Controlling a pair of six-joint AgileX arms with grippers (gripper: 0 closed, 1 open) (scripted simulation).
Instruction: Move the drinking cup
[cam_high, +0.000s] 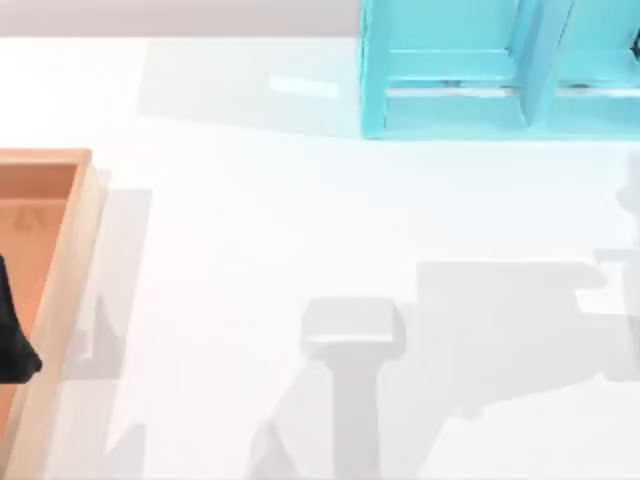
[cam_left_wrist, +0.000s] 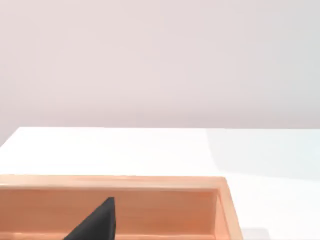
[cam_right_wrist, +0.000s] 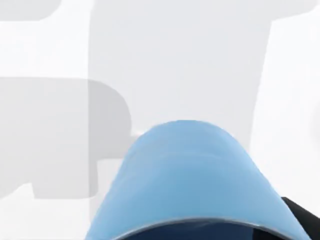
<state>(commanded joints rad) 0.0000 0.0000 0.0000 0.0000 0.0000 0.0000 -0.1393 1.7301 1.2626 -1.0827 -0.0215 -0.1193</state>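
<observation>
Right end effector finger (cam_right_wrist: 302, 215) beside drinking cup (cam_right_wrist: 190, 175), close under wrist.

The drinking cup (cam_right_wrist: 192, 175) was plain light blue, the tray (cam_high: 62, 290) pale orange wood, the rack (cam_high: 450, 70) turquoise, the table (cam_high: 300, 230) white.

Nothing readable anywhere from what I can see. No lettering, labels, brands or numbers on the drinking cup (cam_right_wrist: 187, 175), none on the wooden tray (cam_high: 62, 290) at the table's left, none on the turquoise rack (cam_high: 470, 70) at the far side. The white table (cam_high: 300, 250) is blank too.
</observation>
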